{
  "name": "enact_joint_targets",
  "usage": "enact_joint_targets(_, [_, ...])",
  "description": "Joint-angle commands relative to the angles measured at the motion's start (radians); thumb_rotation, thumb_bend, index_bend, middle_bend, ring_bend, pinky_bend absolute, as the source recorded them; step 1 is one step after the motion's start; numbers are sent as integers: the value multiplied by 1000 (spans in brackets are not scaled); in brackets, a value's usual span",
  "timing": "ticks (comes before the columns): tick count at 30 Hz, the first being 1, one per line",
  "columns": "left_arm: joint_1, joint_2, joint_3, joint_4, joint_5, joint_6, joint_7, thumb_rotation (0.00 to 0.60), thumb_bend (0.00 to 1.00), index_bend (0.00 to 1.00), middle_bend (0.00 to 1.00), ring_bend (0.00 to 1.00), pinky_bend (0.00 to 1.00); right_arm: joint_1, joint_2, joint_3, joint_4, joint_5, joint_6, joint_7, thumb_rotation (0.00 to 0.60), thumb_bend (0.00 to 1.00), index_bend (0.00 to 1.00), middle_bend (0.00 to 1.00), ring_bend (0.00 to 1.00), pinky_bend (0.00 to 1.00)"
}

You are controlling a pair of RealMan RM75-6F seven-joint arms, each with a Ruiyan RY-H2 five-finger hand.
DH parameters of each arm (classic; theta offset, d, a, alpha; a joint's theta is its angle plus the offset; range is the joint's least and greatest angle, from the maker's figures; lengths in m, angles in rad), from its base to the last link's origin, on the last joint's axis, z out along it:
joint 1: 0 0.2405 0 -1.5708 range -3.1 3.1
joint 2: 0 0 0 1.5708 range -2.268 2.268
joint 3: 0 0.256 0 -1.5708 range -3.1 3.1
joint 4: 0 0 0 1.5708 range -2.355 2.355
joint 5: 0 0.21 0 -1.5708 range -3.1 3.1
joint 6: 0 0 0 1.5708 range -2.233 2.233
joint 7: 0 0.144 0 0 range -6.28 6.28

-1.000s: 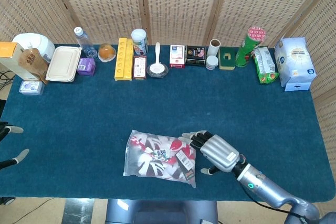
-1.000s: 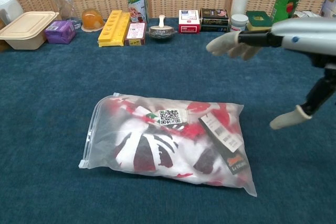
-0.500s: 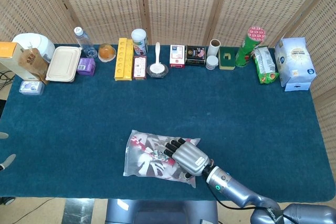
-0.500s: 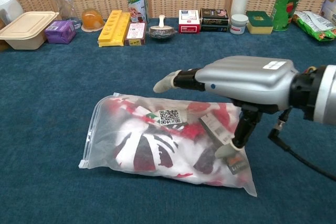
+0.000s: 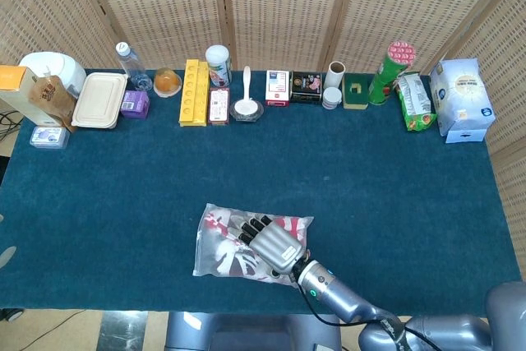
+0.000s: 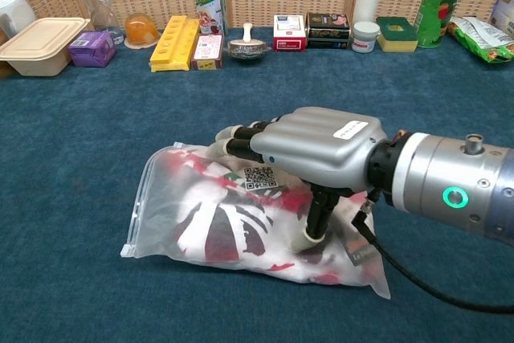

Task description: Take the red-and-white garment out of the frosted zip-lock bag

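The frosted zip-lock bag [image 5: 223,251] [image 6: 173,218] lies flat near the table's front edge, its zip end to the left. Through the plastic I see the red-and-white garment [image 6: 229,226] with a QR label and a black tag. My right hand [image 5: 275,246] [image 6: 317,150] lies palm-down across the right half of the bag. Its fingers [image 6: 241,140] are spread over the top and the thumb presses down into the plastic. At the left edge of the head view only a pale sliver of my left hand [image 5: 5,256] shows.
A row of items lines the far edge of the blue table [image 5: 394,178]: a beige lunch box [image 5: 99,99], a yellow tray [image 5: 194,92], a small bowl with a spoon [image 5: 246,107], small boxes, a green can [image 5: 389,71] and a snack bag [image 5: 416,100].
My right hand has swept left from beside the bag's right end and come down on top of it. My left hand has drawn back off the left edge.
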State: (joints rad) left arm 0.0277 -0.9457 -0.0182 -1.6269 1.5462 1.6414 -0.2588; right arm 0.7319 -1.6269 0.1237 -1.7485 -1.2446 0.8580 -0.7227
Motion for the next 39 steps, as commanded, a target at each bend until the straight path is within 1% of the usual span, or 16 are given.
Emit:
enact_joint_targets(1, [1, 0, 0, 0, 1, 1, 1, 600, 185, 390, 390, 241, 333, 19, -36, 10, 60, 15, 42, -48, 600, 21, 0, 26, 105, 142])
enact_joint_targets(7, [1, 0, 0, -4, 4, -2, 6, 600, 185, 390, 389, 240, 333, 43, -63, 39, 168, 17, 78, -68, 600, 20, 0, 25, 104, 127])
enact_joint_targets(11, [1, 2, -3, -8, 5, 0, 13, 600, 186, 390, 389, 240, 333, 76, -78, 77, 239, 39, 75, -76, 600, 21, 0, 24, 104, 127])
enact_joint_targets(15, [1, 4, -3, -13, 6, -2, 17, 600, 186, 390, 389, 240, 333, 110, -76, 109, 272, 82, 51, -88, 600, 20, 0, 24, 105, 127])
enact_joint_targets(18, [3, 4, -3, -14, 5, -2, 16, 600, 185, 390, 389, 240, 333, 126, -42, 108, 244, 112, 25, -104, 600, 21, 0, 24, 105, 128])
enact_joint_targets(23, [0, 0, -3, -11, 8, -7, 14, 600, 185, 390, 389, 240, 333, 159, 44, 105, 142, 168, -36, -126, 600, 20, 0, 24, 105, 123])
enact_joint_targets(26, [2, 1, -2, -11, 13, -1, 14, 600, 186, 390, 389, 240, 333, 190, 81, 102, 105, 190, -65, -149, 600, 20, 0, 24, 105, 115])
enact_joint_targets(32, [11, 5, -1, -8, 7, 5, 6, 600, 185, 391, 389, 240, 333, 259, 100, 83, 93, 238, -93, -213, 600, 20, 0, 25, 105, 100])
enact_joint_targets(39, [21, 10, 1, -1, 3, 12, -4, 600, 185, 391, 389, 240, 333, 360, 82, 48, 119, 370, -125, -306, 600, 20, 0, 30, 102, 84])
